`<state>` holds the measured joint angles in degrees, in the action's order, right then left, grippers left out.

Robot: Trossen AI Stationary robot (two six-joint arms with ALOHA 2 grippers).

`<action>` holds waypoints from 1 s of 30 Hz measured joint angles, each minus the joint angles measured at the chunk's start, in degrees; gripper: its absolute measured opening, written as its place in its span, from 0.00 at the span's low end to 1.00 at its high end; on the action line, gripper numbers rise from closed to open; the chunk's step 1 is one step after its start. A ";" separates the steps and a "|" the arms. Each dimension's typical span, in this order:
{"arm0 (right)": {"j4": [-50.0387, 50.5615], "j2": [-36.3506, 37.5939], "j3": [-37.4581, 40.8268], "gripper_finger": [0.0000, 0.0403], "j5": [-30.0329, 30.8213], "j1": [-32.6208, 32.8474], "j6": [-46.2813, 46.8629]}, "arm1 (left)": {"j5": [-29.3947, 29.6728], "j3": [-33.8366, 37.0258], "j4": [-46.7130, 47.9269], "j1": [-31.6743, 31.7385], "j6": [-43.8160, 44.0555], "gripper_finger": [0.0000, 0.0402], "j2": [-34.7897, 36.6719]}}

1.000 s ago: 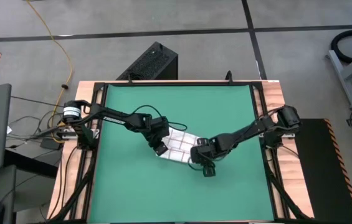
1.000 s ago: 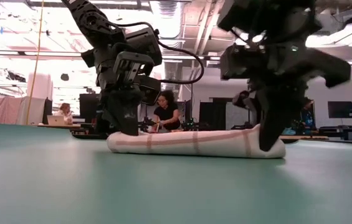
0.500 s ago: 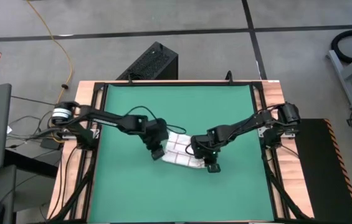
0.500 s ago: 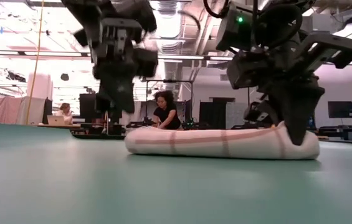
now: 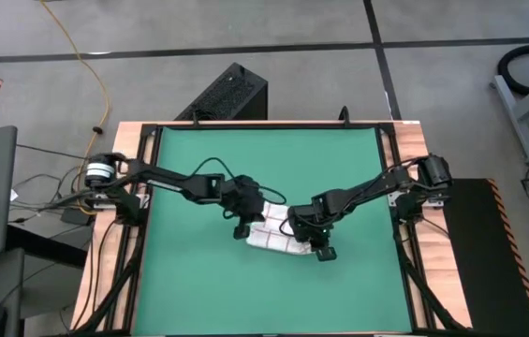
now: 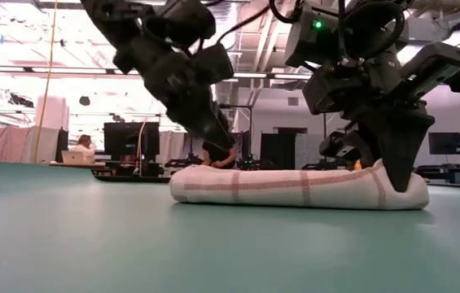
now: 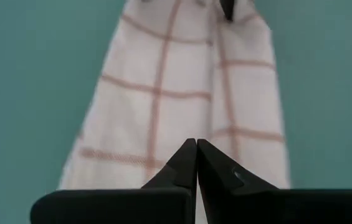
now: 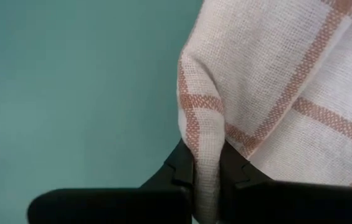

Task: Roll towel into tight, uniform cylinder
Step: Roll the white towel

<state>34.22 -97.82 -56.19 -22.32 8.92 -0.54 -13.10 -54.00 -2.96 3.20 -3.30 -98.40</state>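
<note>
The towel (image 5: 276, 234) lies near the middle of the green mat (image 5: 198, 290) on the tabletop (image 5: 412, 131), folded into a long, low roll. The right gripper (image 5: 320, 247) is at its right end, jaws pinching a fold of the cloth. The left gripper (image 5: 245, 223) is at its left end, tilted, jaws pressed together and holding nothing.

A green mat (image 5: 198, 281) covers the table, with a yellow cable (image 5: 91, 65) on the floor.
</note>
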 joint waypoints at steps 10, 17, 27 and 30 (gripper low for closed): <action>-0.41 0.02 -0.01 0.09 0.38 0.39 -1.50 | -3.02 -0.25 -7.25 3.73 -1.42 0.00 -11.53; -0.36 0.02 -0.01 0.09 -1.79 0.22 0.60 | -3.03 -0.44 -2.41 4.28 0.69 0.00 -12.05; -0.17 0.02 -0.08 0.09 -7.80 -1.06 5.72 | -5.37 1.90 -1.03 4.17 8.57 0.00 -11.86; -0.01 0.02 -0.08 0.09 -9.36 -2.04 6.01 | -6.15 2.68 -2.00 3.78 10.31 0.00 -11.86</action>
<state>34.22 -97.80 -56.27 -31.68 6.88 5.47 -19.25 -51.32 -4.96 6.98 7.01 -110.26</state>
